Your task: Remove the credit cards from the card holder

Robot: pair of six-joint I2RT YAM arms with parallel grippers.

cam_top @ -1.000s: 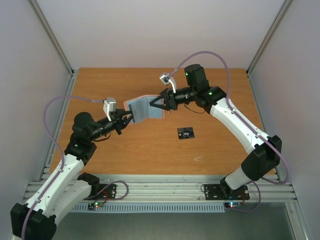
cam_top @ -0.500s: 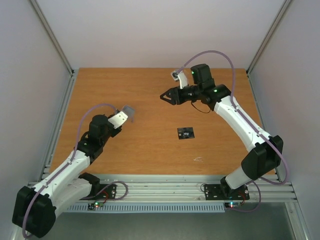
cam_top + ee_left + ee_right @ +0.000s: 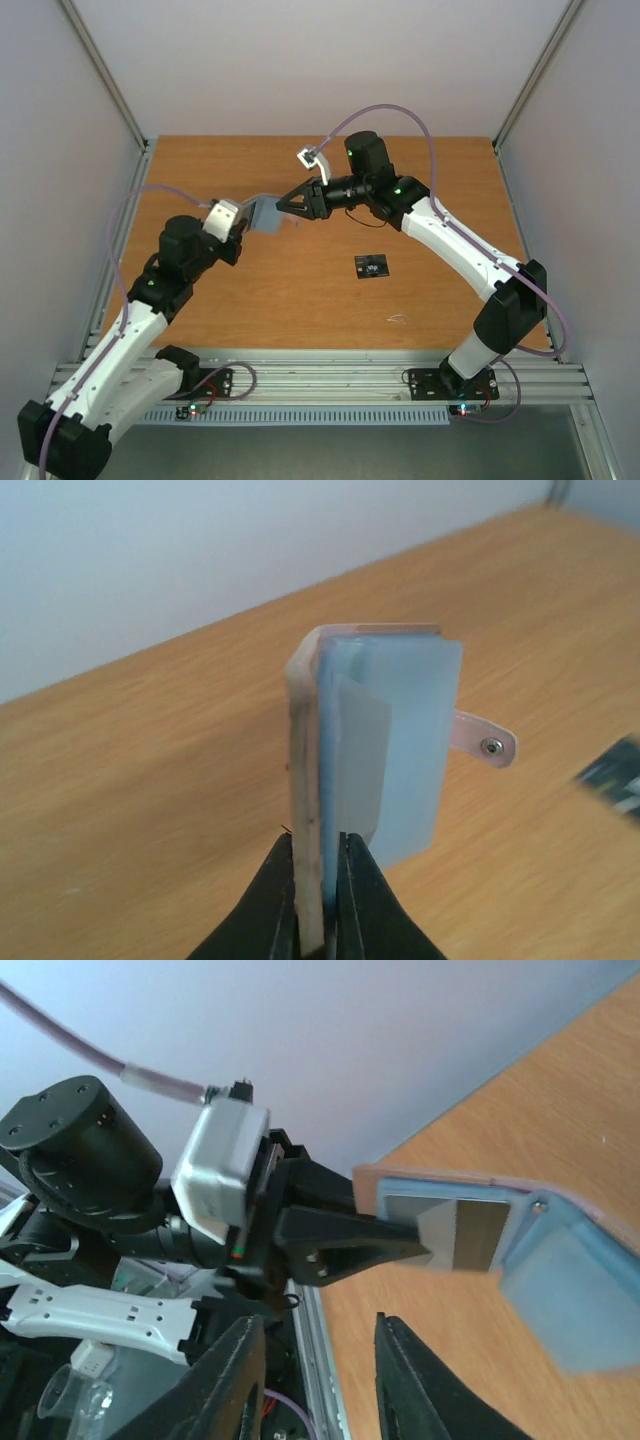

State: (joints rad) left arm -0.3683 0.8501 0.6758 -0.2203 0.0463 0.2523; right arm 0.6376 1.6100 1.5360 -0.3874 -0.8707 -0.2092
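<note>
1 black card lies out on the table, while the left claw clamps the raised card holder, at least 1 card showing in its pocket, and the right claw hangs apart just beside it.

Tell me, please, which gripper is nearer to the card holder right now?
Left. The left gripper is shut on the card holder, pinching its edge; the right gripper is open just beside it, gripping nothing.
</note>
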